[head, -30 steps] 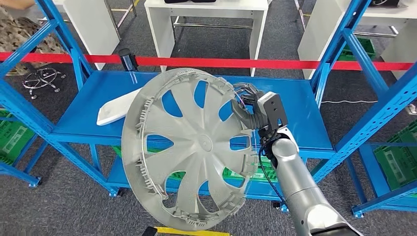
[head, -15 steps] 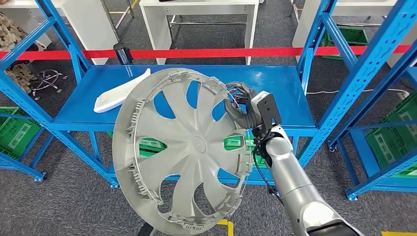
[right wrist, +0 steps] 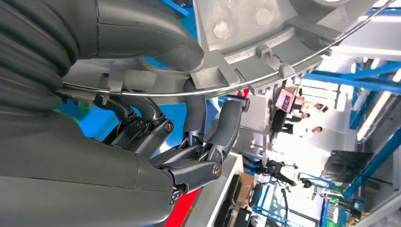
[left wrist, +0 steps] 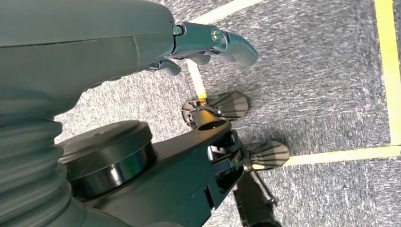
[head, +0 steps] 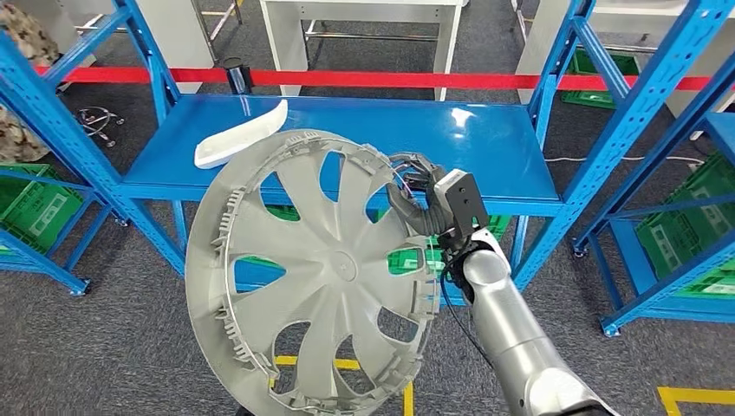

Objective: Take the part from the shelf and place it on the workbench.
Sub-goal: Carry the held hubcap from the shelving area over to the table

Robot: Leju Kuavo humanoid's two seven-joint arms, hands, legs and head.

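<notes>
Wheel cover [head: 316, 273] fills centre-lower frame, clear of blue shelf [head: 347, 143], which has slid up and back since a second ago, so robot's backing off, workbench next. Right hand [head: 416, 204] grips its rim; left hand [left wrist: 208, 45] hangs empty, fingers loosely apart.

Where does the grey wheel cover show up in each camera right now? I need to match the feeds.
Head view: the wheel cover fills the lower middle, held at its rim by the right robot hand, in front of the blue shelf.
Left wrist view: not in it.
Right wrist view: its rim crosses the picture above the dark fingers.
Shared landmark: the right robot hand gripping the rim.
</notes>
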